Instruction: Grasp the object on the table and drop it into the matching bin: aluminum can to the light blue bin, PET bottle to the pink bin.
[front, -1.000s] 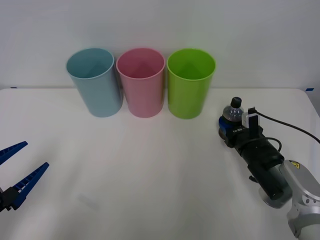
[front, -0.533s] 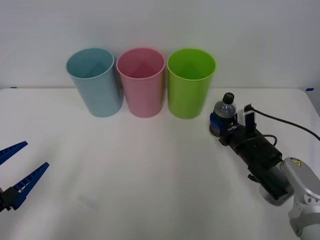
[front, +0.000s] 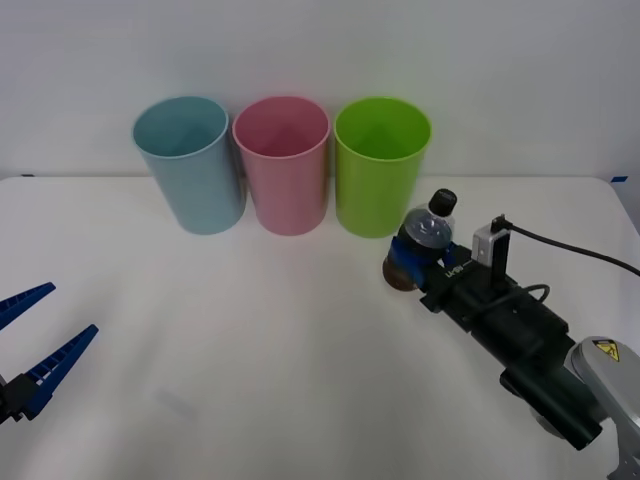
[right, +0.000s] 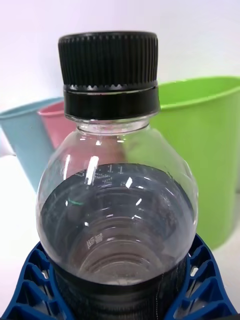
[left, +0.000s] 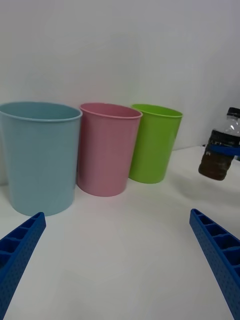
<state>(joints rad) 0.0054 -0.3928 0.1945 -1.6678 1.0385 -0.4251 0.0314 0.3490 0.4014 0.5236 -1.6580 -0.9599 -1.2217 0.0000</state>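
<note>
Bottle in transit: my right gripper is clamped around the dark body of the PET bottle, holding it upright and clear of the table, just in front of the lime green bin near the far edge. The grip sits low so the black cap stays free. The pink bin, its likely destination, stands between the green one and the light blue bin. My left gripper waits, fingers spread, at the near left corner
</note>
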